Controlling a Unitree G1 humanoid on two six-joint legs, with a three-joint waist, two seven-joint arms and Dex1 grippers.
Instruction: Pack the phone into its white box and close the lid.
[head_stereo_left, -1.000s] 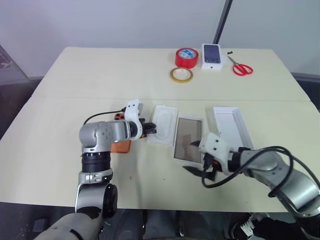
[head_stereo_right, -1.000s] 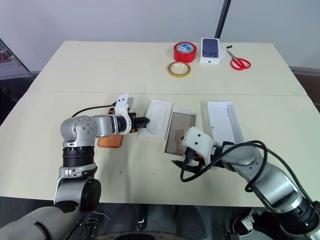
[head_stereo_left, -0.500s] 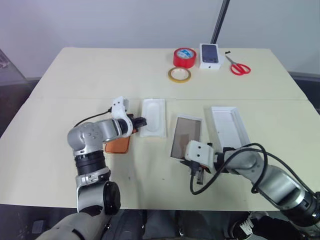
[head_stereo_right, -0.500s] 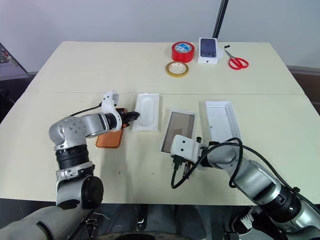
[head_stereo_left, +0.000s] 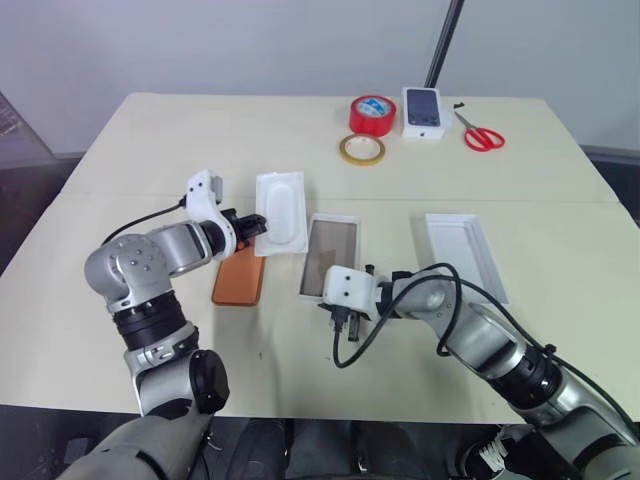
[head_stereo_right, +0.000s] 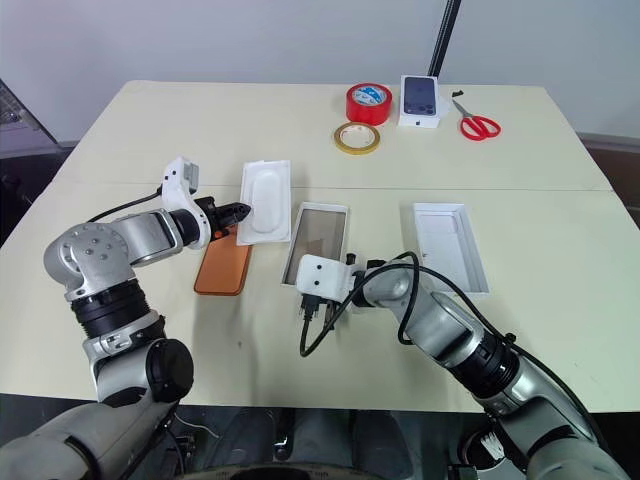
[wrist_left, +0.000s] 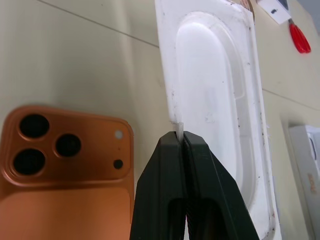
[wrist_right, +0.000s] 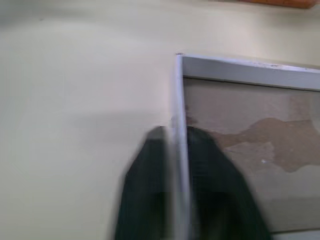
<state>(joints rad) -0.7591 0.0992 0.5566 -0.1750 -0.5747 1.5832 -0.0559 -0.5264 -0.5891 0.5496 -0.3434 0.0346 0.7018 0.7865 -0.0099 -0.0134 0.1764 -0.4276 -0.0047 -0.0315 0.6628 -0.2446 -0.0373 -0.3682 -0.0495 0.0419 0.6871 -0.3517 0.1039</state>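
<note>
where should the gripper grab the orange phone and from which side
Judging by its pose, the long edges: the phone lies flat, camera side up, on the table, so come from above with jaws spanning its narrow width. Its left edge is free; the white insert sits just beyond its top right corner.

- Bench (head_stereo_left: 150, 150): pale cream top.
- Far edge: red tape roll (head_stereo_left: 372, 113), tan tape ring (head_stereo_left: 361, 150), small printed box (head_stereo_left: 423, 109), red scissors (head_stereo_left: 482, 133).
- Centre: the white box (head_stereo_left: 330, 255).
- Left of it: the phone (head_stereo_left: 238, 280), face down.
- Right: the lid (head_stereo_left: 462, 255), open side up.
</note>
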